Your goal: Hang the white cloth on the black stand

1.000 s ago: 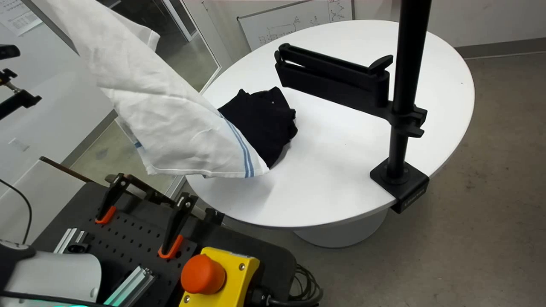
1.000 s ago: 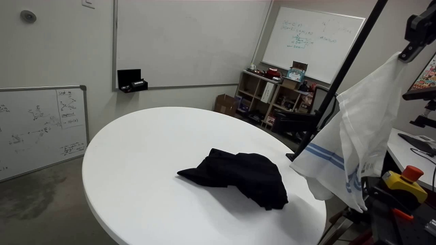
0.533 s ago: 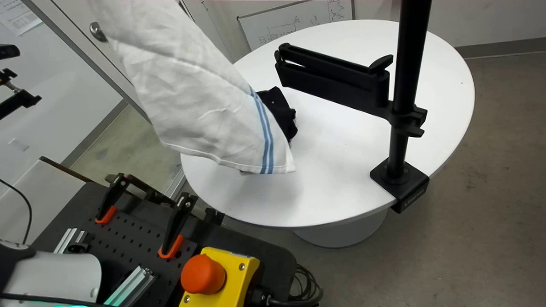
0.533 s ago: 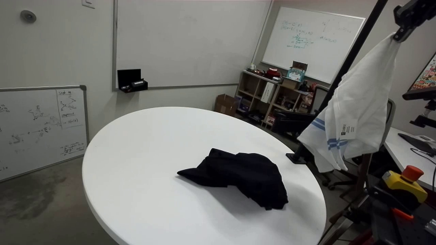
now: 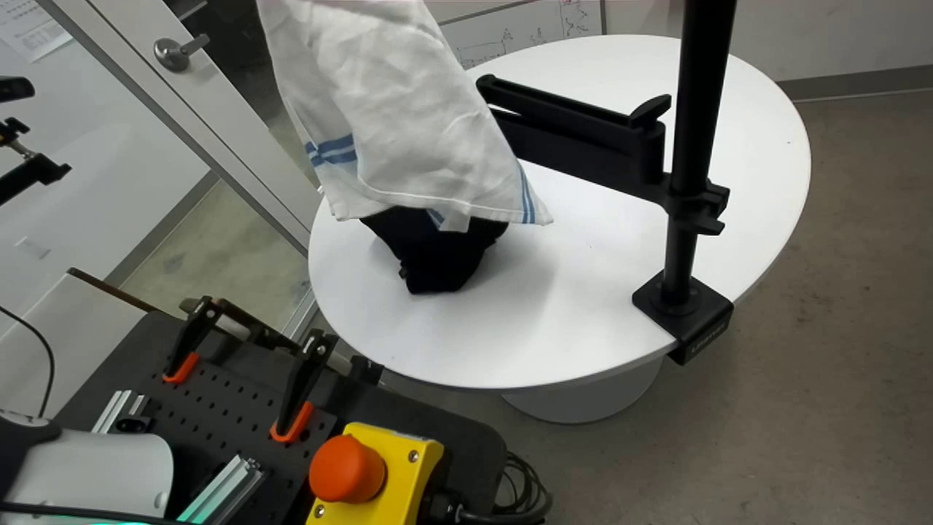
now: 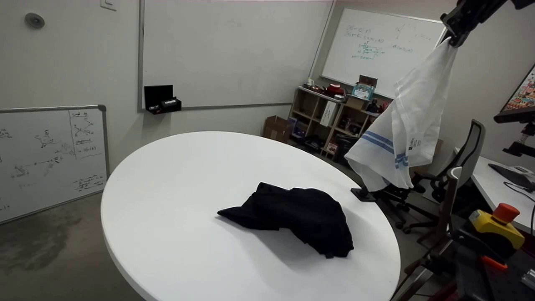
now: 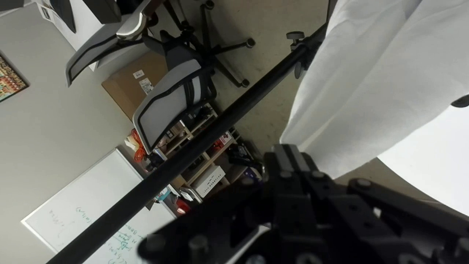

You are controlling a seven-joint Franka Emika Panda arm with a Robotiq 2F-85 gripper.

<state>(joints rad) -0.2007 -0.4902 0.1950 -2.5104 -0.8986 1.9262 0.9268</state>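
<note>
The white cloth with blue stripes hangs from my gripper in both exterior views [image 5: 408, 117] [image 6: 411, 113]. My gripper [image 6: 452, 41] is shut on its upper corner; the cloth [image 7: 370, 84] also drapes from the fingertips [image 7: 287, 148] in the wrist view. The black stand has an upright pole [image 5: 696, 131] and a folded side arm [image 5: 576, 142]. In that exterior view the cloth overlaps the arm's free end; whether they touch I cannot tell. The gripper is above that frame. Elsewhere the cloth hides most of the pole above its base [image 6: 363, 195]. The pole [image 7: 205, 135] crosses the wrist view.
A round white table [image 6: 188, 167] bears the stand at its edge. A crumpled black garment or cap [image 6: 292, 213] lies on it, partly below the cloth in an exterior view [image 5: 441, 255]. A yellow box with a red button [image 5: 386, 467] and clamps [image 5: 306, 372] sit nearby.
My gripper and the held cloth have moved towards the stand and higher. The cloth now overlaps the stand's arm in an exterior view. The stand and black item have not moved.
</note>
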